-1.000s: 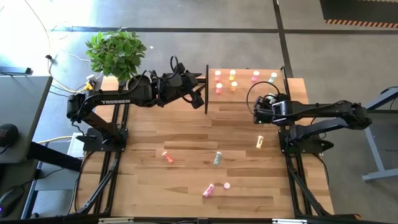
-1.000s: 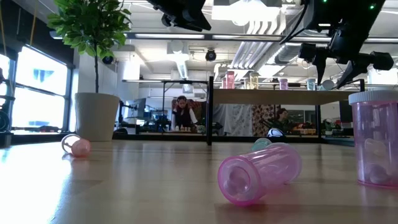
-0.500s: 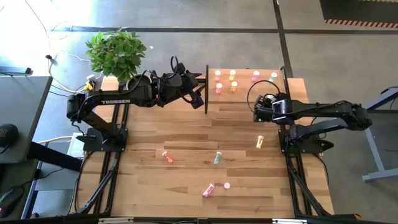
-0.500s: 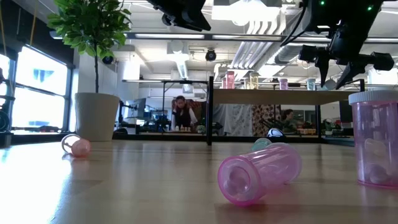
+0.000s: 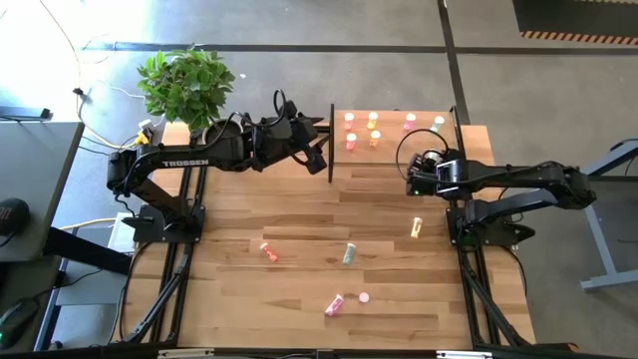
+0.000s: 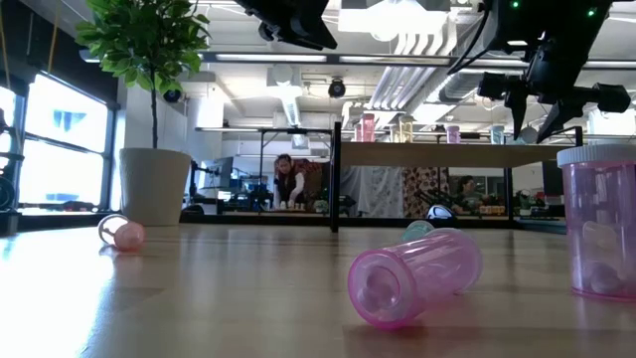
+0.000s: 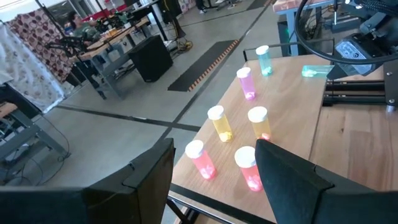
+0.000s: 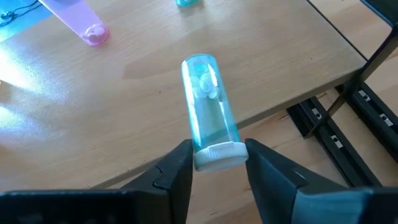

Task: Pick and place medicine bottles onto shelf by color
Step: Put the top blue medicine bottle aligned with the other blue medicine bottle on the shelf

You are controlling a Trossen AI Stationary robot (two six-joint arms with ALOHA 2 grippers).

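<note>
My right gripper [image 8: 217, 154] hovers over the near right part of the light-wood shelf [image 5: 391, 160], shut on a teal medicine bottle [image 8: 208, 102] with a white cap. Several bottles in pink, yellow, orange and green [image 7: 249, 130] stand upright on the shelf's far part. My left gripper [image 7: 214, 186] hangs open and holds nothing, in the air just left of the shelf's black upright panel [image 5: 331, 150]. More bottles lie on their sides on the table: orange-red [image 5: 267, 250], green [image 5: 349, 253], yellow [image 5: 417, 227] and pink [image 5: 334, 304]. My right gripper pinches the teal bottle at its white cap end [image 8: 221, 157] between its two fingers. The fingers slant down toward the shelf, and the bottle's body runs on ahead of them, along their line. It hangs just over the shelf top; whether its far end touches, I cannot tell.
A potted plant [image 5: 186, 88] stands at the table's far left corner. A small pink bottle [image 5: 364, 297] stands upright near the front. The middle of the striped tabletop between the arms has free room.
My right gripper's fingers have drawn together around the teal bottle's cap end, while the hand has stayed where it was over the shelf.
</note>
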